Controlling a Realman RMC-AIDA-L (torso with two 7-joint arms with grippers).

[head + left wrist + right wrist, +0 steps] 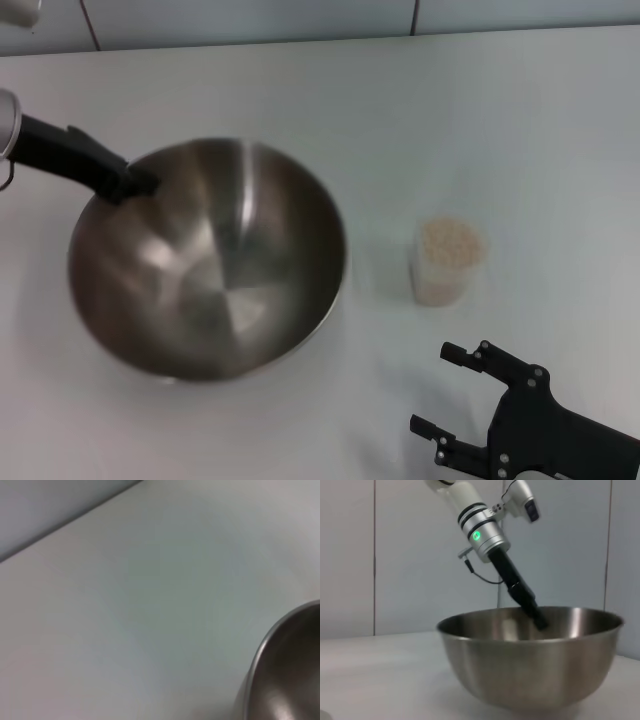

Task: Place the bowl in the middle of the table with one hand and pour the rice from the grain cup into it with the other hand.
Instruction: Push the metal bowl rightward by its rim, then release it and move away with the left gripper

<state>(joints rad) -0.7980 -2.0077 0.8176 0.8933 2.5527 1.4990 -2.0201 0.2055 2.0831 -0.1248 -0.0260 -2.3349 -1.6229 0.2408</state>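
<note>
The steel bowl (pixel 210 265) sits left of centre on the white table (pixel 420 110). My left gripper (pixel 135 185) is shut on the bowl's far-left rim. The right wrist view shows the same grip (pixel 539 621) on the bowl (pixel 530 655). I cannot tell whether the bowl rests on the table or hangs just above it. The bowl's rim also shows in the left wrist view (pixel 280 670). The clear grain cup (pixel 445 270) stands upright to the right of the bowl, filled with rice (pixel 451 241). My right gripper (pixel 440 390) is open and empty, nearer to me than the cup.
The table's back edge meets a pale wall (pixel 300 20) at the far side. A bare strip of table lies between the bowl and the cup.
</note>
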